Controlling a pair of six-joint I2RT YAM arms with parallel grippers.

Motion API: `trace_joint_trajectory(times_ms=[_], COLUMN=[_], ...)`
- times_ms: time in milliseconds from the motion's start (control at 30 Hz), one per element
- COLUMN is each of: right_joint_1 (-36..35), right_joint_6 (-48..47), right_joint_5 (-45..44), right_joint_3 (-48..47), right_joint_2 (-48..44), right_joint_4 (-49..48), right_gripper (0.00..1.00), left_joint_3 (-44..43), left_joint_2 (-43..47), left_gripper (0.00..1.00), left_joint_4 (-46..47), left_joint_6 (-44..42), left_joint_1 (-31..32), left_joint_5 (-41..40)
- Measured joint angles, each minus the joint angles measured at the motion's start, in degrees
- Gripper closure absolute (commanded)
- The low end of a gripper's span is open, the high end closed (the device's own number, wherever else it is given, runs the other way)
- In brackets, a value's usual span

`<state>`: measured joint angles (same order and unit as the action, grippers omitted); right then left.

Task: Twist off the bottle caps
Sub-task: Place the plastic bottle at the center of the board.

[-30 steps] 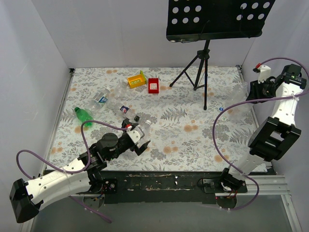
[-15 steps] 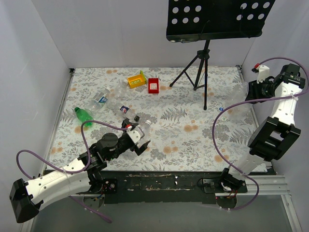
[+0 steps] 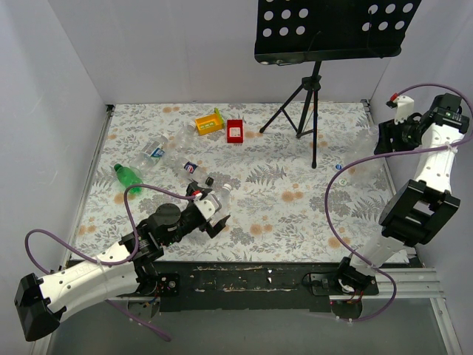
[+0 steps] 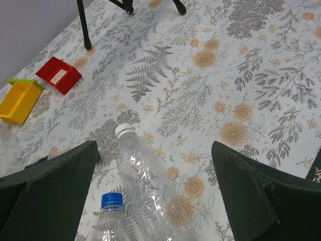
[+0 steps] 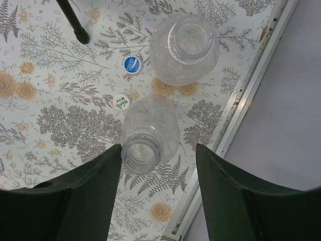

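Observation:
In the right wrist view two clear capless bottles stand upright: one (image 5: 184, 47) farther off, one (image 5: 150, 125) right below my right gripper (image 5: 159, 148). That gripper is open, and the nearer bottle's open mouth sits between its fingers, close to the left finger (image 5: 85, 196). Two loose bottle caps lie beside them, a blue one (image 5: 131, 64) and a whitish one (image 5: 121, 101). My left gripper (image 4: 154, 146) is open above a lying clear bottle (image 4: 150, 181) with a white cap (image 4: 124, 131). A second bottle's blue cap (image 4: 111, 200) is beside it.
A music stand's tripod (image 3: 309, 111) stands at the back centre. A yellow tray (image 3: 208, 122) and a red tray (image 3: 235, 131) sit near the back. A green bottle (image 3: 126, 176) and more clear bottles (image 3: 155, 151) lie at the left. The table's right edge rail (image 5: 246, 95) runs close to the upright bottles.
My right gripper's jaws have opened wider and its wrist has shifted slightly. The left arm and the bottles by it have not moved.

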<state>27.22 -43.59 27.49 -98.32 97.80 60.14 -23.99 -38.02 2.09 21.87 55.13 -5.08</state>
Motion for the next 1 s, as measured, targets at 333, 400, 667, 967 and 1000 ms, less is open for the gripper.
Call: trace_joint_trajectory(times_ms=[333,400,667,967,1000], right_joint_1=[0.00,0.00,0.02,0.76,0.83], right_joint_6=[0.13,0.13,0.20,1.09,1.29], right_joint_5=[-0.37,-0.66,-1.90,-1.86,-1.79], right_joint_3=[-3.28,-3.37,-3.54,-3.61,-3.61], right_joint_2=[-0.74,-1.36,-6.38,-13.92,-14.60], right_joint_4=[0.33,0.37,0.37,0.33,0.33], right_gripper=[0.22,0.21,0.17,0.14,0.14], left_joint_3=[0.00,0.00,0.00,0.00,0.00], left_joint_2=[0.79,0.83,0.96,1.03,1.03], left_gripper=[0.02,0.02,0.02,0.02,0.02], left_joint_4=[-0.13,-0.15,-0.13,-0.11,-0.11], left_joint_6=[0.00,0.02,0.04,0.46,0.52], left_joint_1=[0.00,0.00,0.02,0.00,0.02], left_joint_5=[0.00,0.00,-0.02,-0.07,-0.09])
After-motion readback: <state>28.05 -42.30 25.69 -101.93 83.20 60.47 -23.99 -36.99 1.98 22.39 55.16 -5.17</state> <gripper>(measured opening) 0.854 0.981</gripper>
